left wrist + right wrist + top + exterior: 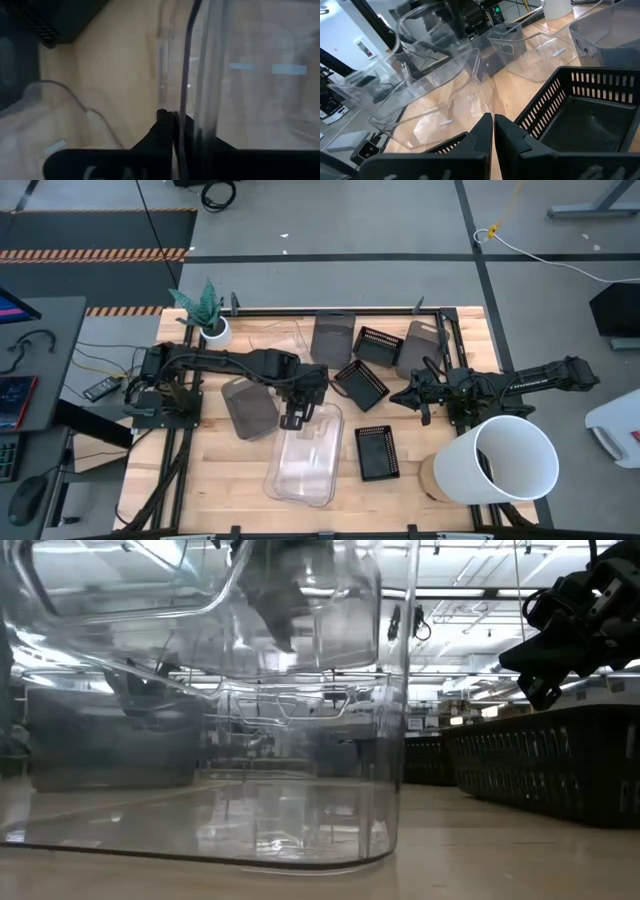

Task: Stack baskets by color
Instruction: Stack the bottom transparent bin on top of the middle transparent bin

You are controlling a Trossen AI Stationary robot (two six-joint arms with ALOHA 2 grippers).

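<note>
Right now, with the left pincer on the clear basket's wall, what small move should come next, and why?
Probably opening to release the basket. The left pincer is shut on the rim of the large clear plastic basket, which appears to sit in a second clear one. Beside it lies a smoky grey plastic basket. The right pincer waits, shut, near the black slatted baskets.

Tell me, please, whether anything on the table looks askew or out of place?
Yes, though the big white cylindrical bucket stands upright at the table's front right corner, its open mouth facing up toward the camera. The small black slatted baskets sit scattered at differing angles, unstacked. The left gripper is shut on the large clear plastic basket's rim.
</note>
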